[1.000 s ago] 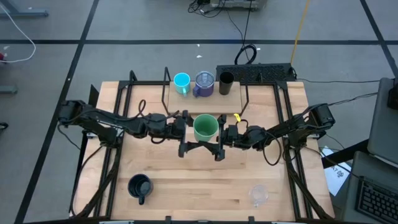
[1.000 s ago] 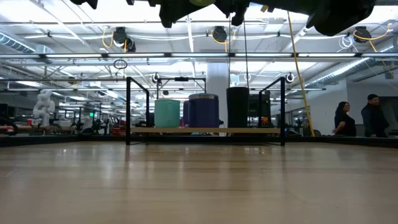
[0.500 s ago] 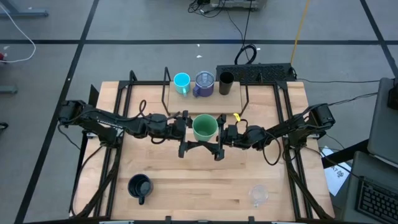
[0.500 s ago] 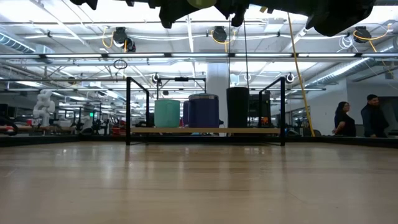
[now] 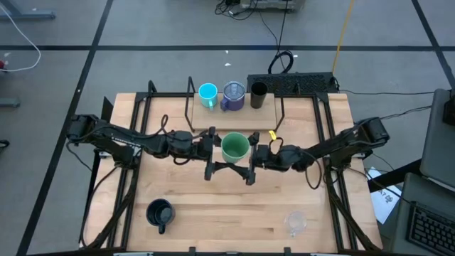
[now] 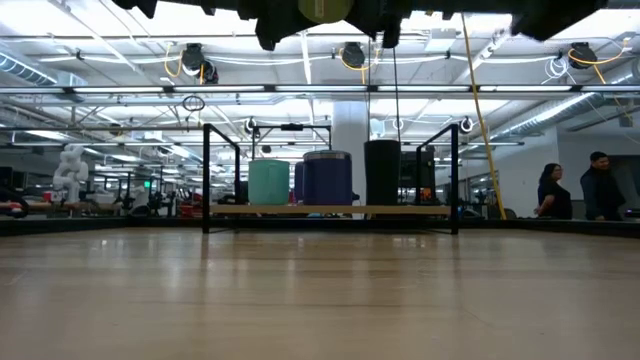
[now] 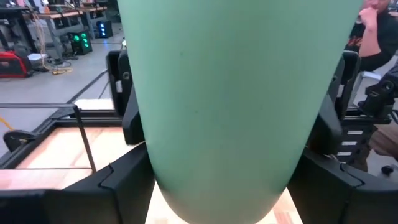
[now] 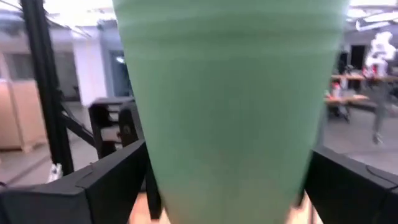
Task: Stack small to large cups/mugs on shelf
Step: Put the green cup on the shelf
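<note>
- Right arm's elbow has swung outward toward the table's right edge since a second ago, its wrist drawn a little away from the cup; left arm, cups and shelf lie as before
- green cup upright, mouth up, held in the air above the table's middle, just in front of the shelf; both grippers meet it from opposite sides
- left gripper has its dark fingers apart, one each side of the cup wall; whether they press it or only flank it cannot be told
- right gripper likewise straddles the cup, fingers wide apart at either side; contact cannot be told
- on the shelf, in a row: cyan mug, blue-purple mug, dark tumbler; low view shows them standing side by side, tumbler tallest
- black mug on the tabletop near the front left; clear cup near the front right; both well apart from the arms
- two people stand in the room beyond the table
</note>
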